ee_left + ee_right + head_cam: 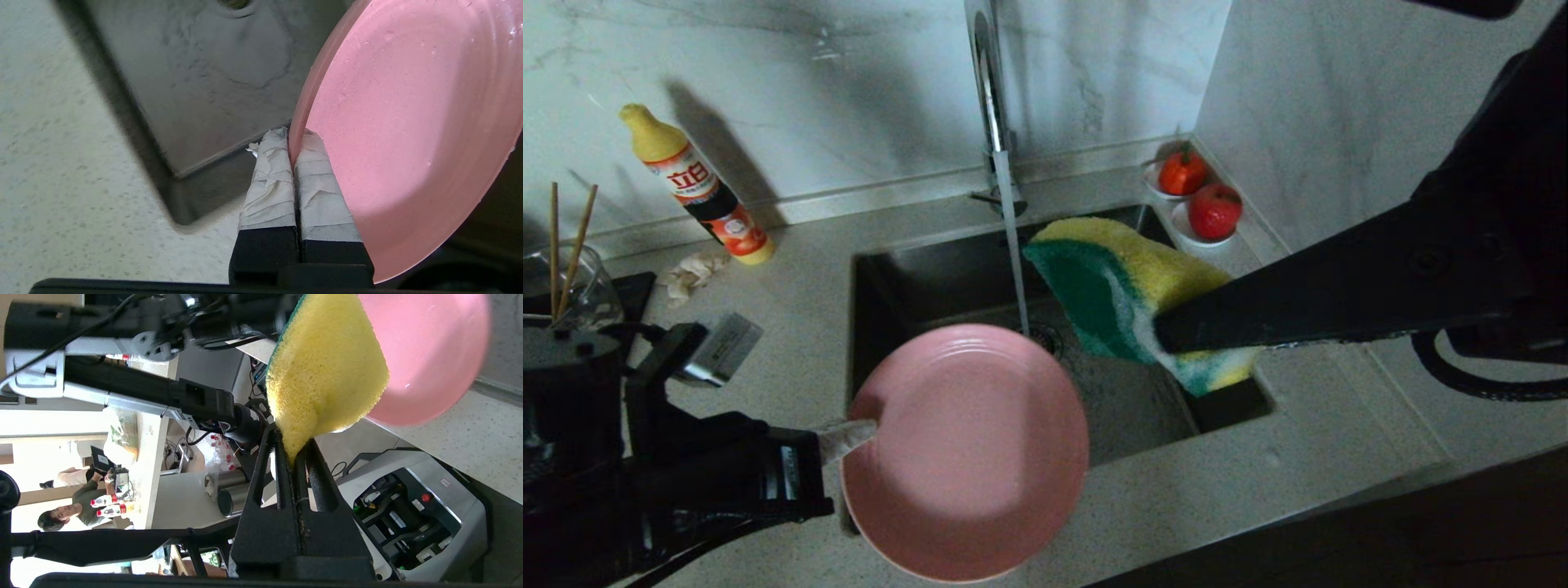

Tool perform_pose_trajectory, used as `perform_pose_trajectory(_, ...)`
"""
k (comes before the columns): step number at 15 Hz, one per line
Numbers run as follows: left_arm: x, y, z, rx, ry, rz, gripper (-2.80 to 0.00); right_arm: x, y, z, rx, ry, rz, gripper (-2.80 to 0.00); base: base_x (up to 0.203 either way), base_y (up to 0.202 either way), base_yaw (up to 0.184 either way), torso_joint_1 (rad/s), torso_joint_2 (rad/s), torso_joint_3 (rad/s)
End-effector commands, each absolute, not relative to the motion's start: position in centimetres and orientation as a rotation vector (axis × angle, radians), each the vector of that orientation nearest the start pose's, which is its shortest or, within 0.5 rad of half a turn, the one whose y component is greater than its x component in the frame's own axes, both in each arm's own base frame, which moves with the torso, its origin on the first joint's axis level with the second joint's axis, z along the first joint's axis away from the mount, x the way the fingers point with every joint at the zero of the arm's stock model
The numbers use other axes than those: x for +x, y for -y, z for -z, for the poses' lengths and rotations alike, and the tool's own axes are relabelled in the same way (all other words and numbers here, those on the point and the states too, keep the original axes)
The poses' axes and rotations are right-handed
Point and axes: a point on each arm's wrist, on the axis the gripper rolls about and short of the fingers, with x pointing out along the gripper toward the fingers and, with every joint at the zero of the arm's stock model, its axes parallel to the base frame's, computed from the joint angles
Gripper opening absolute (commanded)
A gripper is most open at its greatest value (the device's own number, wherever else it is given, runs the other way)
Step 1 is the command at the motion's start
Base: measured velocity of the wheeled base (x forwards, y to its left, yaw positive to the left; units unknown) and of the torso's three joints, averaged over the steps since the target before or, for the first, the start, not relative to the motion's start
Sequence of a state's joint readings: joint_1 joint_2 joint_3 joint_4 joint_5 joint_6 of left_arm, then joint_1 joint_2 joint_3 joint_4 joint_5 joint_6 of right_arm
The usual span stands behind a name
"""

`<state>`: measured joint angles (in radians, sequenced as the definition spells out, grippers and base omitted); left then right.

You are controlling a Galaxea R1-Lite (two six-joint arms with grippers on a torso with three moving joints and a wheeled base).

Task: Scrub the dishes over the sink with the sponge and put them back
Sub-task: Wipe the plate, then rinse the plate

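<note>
At the far left of the head view, a pair of chopsticks (pixel 565 245) stands in a glass cup (pixel 572 290), with a detergent bottle (pixel 698 188) on the worktop (pixel 792 327) just right of them. Lower left, the left gripper (pixel 849 437) has its jaws pinched on the rim of the pink plate (pixel 968 449), held over the sink's (pixel 915 269) near edge. A thin stream seems to run from the faucet (pixel 990 90) at centre. To the right, the right gripper (pixel 1176 331) clamps the sponge (pixel 1131 286) above the basin, green face toward the plate. Two red fruits (pixel 1201 196) sit upper right.
</note>
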<state>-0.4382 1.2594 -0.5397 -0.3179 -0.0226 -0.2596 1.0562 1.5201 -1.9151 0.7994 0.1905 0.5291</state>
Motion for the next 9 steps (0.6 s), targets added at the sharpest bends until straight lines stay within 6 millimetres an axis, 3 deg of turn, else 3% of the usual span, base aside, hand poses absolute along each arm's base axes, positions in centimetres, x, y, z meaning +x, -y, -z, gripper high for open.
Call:
perform_pose_trajectory(1, 18.8, 8.6, -16.8, -0.194, -0.553, 0.333, -2.80, 10.0, -17.6, -39.6, 0.281, -0.700, -1.064, -2.80, 0.000, 0.000, 0.000, 0.000, 0.00, 0.000)
perform_pose_trajectory(5, 22.1, 9.6, -15.5, -0.293, -0.574, 0.277, -2.80, 10.4, -16.3, -39.1, 0.288, -0.700, -1.014, -2.80, 0.000, 0.000, 0.000, 0.000, 0.00, 0.000)
perform_pose_trajectory(9, 25.8, 11.1, -15.4, -0.369, -0.516, 0.277, -2.80, 10.3, -15.6, -37.8, 0.271, -0.735, -0.980, -2.80, 0.000, 0.000, 0.000, 0.000, 0.00, 0.000)
